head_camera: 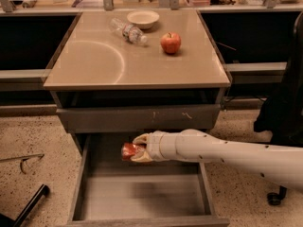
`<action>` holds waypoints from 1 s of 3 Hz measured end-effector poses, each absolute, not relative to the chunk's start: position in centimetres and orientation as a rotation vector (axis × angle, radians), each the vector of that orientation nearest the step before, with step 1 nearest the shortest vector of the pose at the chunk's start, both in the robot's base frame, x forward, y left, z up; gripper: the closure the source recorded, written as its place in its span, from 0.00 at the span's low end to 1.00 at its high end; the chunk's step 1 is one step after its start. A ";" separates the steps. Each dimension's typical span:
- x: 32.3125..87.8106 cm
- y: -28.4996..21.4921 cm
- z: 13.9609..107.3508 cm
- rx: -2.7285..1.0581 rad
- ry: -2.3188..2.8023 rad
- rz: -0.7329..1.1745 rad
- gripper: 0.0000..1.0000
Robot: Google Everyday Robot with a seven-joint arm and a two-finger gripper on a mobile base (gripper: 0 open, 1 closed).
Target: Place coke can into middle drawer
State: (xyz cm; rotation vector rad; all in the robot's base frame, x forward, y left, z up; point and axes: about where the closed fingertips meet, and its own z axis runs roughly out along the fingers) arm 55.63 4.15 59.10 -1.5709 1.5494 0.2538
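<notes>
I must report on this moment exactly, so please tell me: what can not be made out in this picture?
- Coke can, camera view: its right end is hidden inside the gripper, which grips it over the middle drawer; its markings are too small to read.
- Drawer's back, camera view: hidden by the arm and the drawer panel above.
- Drawer's front face: cut off by the bottom edge.

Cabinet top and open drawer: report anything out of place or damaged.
The plastic bottle lies tipped on its side on the cabinet top. The closed drawer panel shows pale scratches. The gripper holds the coke can above the middle drawer.
</notes>
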 end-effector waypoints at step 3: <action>57.5 4.6 47.2 -1.497 1.552 0.353 1.00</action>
